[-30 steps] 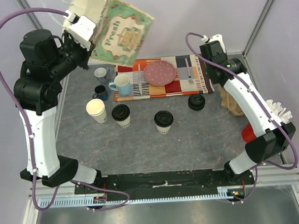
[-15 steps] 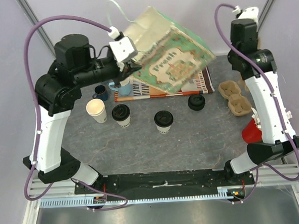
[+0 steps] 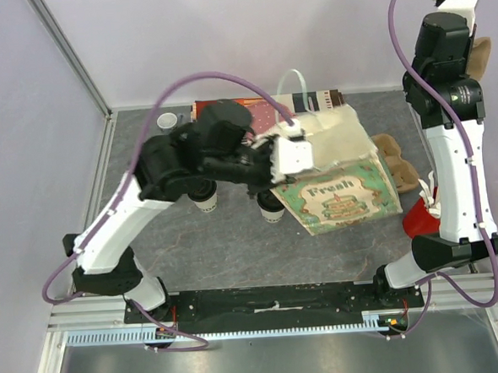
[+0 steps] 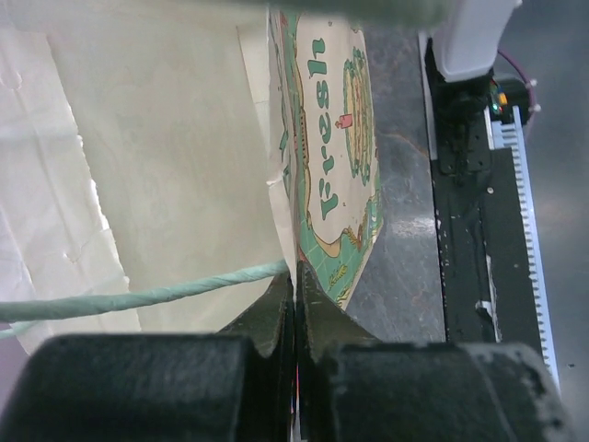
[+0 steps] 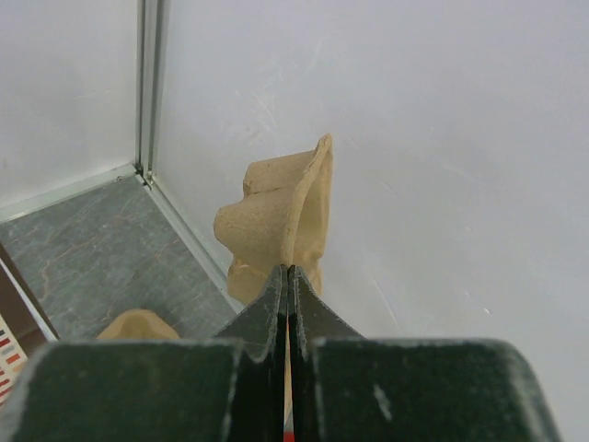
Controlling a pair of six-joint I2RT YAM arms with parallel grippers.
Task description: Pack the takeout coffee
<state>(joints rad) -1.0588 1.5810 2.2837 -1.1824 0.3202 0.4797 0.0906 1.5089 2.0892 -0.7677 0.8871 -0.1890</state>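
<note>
The left hand (image 4: 294, 281) is pinched shut on the edge of a cream paper bag with green "Fresh" print (image 3: 342, 193), which hangs over the grey worktop (image 3: 235, 242). The right hand (image 5: 288, 274), raised high, grips a tan pulp cup carrier (image 5: 281, 216). Two cream-white paper cups with black lids (image 3: 272, 210) stand under the left arm.

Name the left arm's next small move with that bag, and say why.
Probably lower the paper bag and stand it upright on the table. The left gripper is shut on the bag's rim, and the bag hangs tilted, so nothing could be packed into it yet. The right gripper holds a cardboard cup carrier aloft.
</note>
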